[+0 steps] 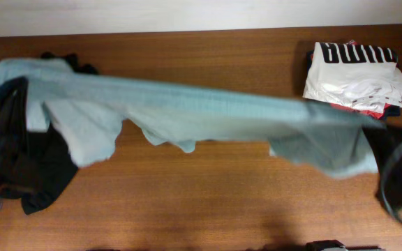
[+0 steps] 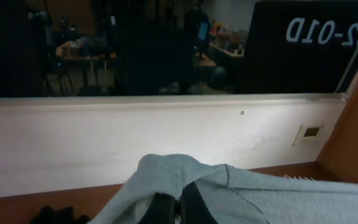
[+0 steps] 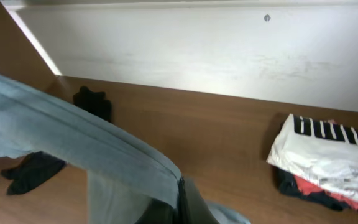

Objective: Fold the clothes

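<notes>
Closest to the left wrist camera, the left tool (image 2: pixel 178 210) is pressed together on a bunched fold of the grey-teal shirt (image 1: pixel 208 108). The right tool (image 3: pixel 180 205) pinches the other end of the same shirt in the same way. Only the overhead view shows the whole span: the shirt is stretched left to right above the table (image 1: pixel 208 202), with loose parts sagging beneath it (its edges are blurred there). Under its left end the black top (image 1: pixel 44 181) lies crumpled on the table. Far right, a folded white shirt (image 1: pixel 351 73) tops a red garment (image 1: pixel 372 111) and a navy garment (image 1: pixel 396 110). Its black block letters are cut off by the fold and I cannot read them. Beyond the pale wall (image 2: pixel 104 137), only the left wrist view catches a dark panel (image 2: pixel 303 43) with white characters, seemingly mirrored.
</notes>
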You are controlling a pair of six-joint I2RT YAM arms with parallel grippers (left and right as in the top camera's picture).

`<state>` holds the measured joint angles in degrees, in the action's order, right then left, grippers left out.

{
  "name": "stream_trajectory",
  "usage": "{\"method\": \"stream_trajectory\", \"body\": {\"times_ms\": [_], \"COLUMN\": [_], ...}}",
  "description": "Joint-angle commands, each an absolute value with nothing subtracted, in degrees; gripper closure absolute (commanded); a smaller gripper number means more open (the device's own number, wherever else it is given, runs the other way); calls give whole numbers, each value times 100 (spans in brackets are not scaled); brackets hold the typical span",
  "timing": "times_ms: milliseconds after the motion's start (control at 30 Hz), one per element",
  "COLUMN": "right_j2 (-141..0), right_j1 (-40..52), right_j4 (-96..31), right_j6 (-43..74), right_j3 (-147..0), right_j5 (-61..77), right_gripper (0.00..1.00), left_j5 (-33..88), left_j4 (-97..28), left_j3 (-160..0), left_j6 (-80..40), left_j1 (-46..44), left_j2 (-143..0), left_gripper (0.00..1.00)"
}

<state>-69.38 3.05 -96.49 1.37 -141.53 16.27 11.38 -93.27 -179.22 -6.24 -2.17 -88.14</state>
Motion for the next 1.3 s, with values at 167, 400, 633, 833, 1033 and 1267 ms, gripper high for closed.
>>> {"method": "stream_trajectory", "body": {"times_ms": [167,400,633,833,1033,1267], "right_j2": [-6740,-7452,-8626,-9837,-10965,-12088], "right_j1": [62,62,62,69,69,67], "right_j4": [-9732,-9732,-9686,-9432,-8735,-7609], "right_j6": [502,499,499,499,478,473], "right_j3": [-13030,-12449,-12363,-12363,-12363,-12363], "right_j5": [-220,-215,-180,-154,-47,-51], "right_gripper": [96,96,96,96,96,96], "left_j5": [-499,-489,-373,-368,-370,-370], "left_j4": [-9227,-9244,-9205,-8853,-8235,-7378], "left_j3": [-17677,-16492,-15382,-14824,-14783,-14783], "left_j6": [-513,-515,-515,-515,-513,-510], "left_j1": [8,5,5,-5,-113,-200], "left_j2": [-8890,-9308,-10077,-11052,-12112,-13124], "left_gripper": [99,99,99,99,99,99]}}
